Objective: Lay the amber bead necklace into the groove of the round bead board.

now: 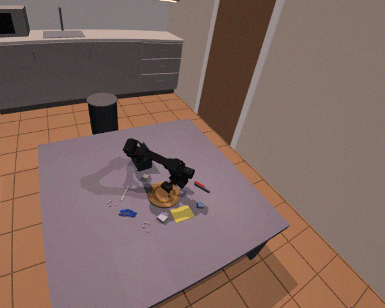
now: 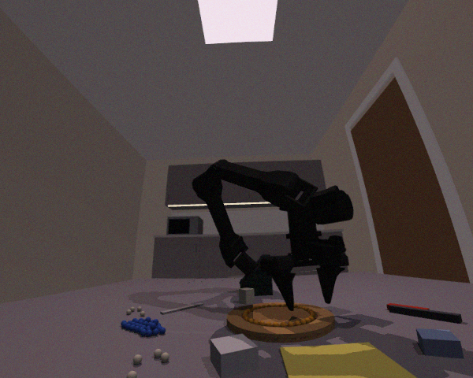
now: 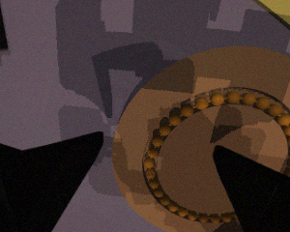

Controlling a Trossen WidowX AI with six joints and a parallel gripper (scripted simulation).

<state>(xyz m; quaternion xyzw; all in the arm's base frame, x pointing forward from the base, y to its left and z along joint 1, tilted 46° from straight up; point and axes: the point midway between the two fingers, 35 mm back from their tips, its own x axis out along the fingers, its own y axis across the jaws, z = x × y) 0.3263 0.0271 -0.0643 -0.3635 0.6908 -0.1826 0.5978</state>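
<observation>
The round wooden bead board [image 1: 152, 200] [image 2: 236, 325] [image 3: 251, 63] lies flat on the table. The amber bead necklace [image 1: 163, 201] [image 2: 285, 324] [image 3: 217, 100] lies on it as a rounded loop that follows the groove, with the groove's dark edge showing beside the beads in the wrist view. My gripper [image 1: 175, 191] [image 2: 309, 305] [image 3: 158, 144] is wide open and empty, low over the board. In the wrist view one finger is over the inside of the loop and the other is off the board's edge. The first finger hides part of the loop at the lower right.
A yellow sheet [image 1: 181, 213] [image 2: 342, 360], a white block [image 1: 162, 217] [image 2: 233, 353] and a blue block [image 1: 200, 205] [image 2: 438, 342] lie in front of the board. Blue beads [image 1: 128, 213] [image 2: 143, 326] lie left, a red-and-black tool [image 1: 201, 186] right, and a pale cube [image 1: 145, 177] [image 2: 246, 295] behind.
</observation>
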